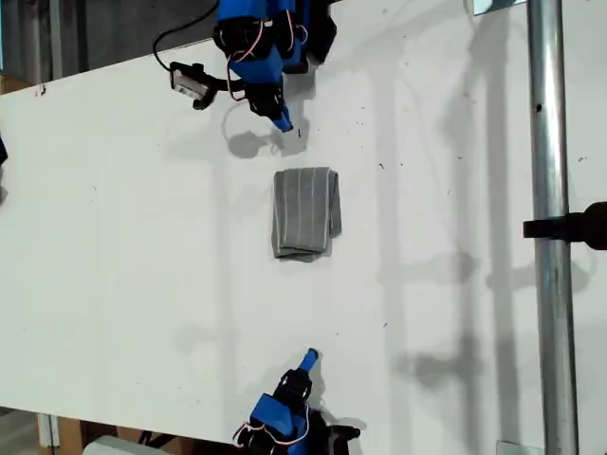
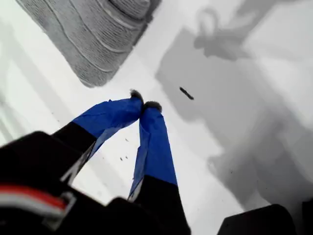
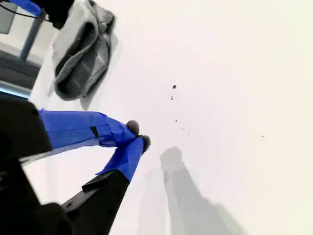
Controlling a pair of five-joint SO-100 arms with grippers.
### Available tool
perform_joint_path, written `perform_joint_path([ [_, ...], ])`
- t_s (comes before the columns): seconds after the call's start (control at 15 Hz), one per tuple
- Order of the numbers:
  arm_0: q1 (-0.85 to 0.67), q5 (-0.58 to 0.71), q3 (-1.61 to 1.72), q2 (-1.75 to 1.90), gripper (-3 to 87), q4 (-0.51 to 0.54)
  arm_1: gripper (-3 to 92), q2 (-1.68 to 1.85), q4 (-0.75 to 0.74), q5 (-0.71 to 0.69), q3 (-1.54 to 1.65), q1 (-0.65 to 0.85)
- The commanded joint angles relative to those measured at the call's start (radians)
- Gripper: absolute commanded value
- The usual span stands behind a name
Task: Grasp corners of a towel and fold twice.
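exterior view: the white table (image 1: pixel 114 237) is mostly bare. a metal pole (image 1: pixel 548 142) runs down the exterior view's right side with a black clamp (image 1: pixel 574 227) on it, well apart from everything else. the towel (image 1: pixel 303 213) lies folded near the middle, a narrow grey rectangle. its long axis runs along the line between my two arms, and the pale stripes run the same way. its edge toward the exterior view's right looks bunched and thicker. my first gripper (image 1: pixel 283 121) hangs near the towel's far short end and is not touching it. my second gripper (image 1: pixel 309 358) sits well apart from the near short end. nothing stands between either gripper and the cloth.

first wrist view: my first gripper (image 2: pixel 143 104) has its blue-taped fingers pressed tip to tip, with nothing between them. the towel (image 2: pixel 93 34) lies just beyond the tips, one rounded corner closest. a small dark speck (image 2: pixel 186 93) marks the table beside my shadow.

second wrist view: my second gripper (image 3: pixel 138 134) is also closed and empty, tips meeting. the towel (image 3: pixel 80 49) lies further off, rumpled along one side, with my first arm (image 3: pixel 54 9) beyond it.
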Motion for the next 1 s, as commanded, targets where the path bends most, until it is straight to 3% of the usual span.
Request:
perform_joint_path([
  [0.0,-0.02,-0.008,0.006,0.0,-0.5,0.005,-0.1,0.324,0.126,0.049,0.107,-0.002],
  [0.07,-0.02,0.012,0.006,0.0,-0.5,0.006,-0.1,0.307,0.112,0.081,0.133,-0.015],
  [0.2,-0.015,0.284,0.006,0.0,-0.7,0.006,-0.1,0.308,0.143,0.107,0.133,-0.021],
  [0.33,-0.015,0.29,0.006,0.0,-0.7,0.005,8.3,0.308,0.187,0.147,0.135,-0.035],
  [0.93,-0.017,0.29,0.006,0.0,-0.7,0.005,8.5,0.308,0.187,0.14,0.135,-0.034],
])
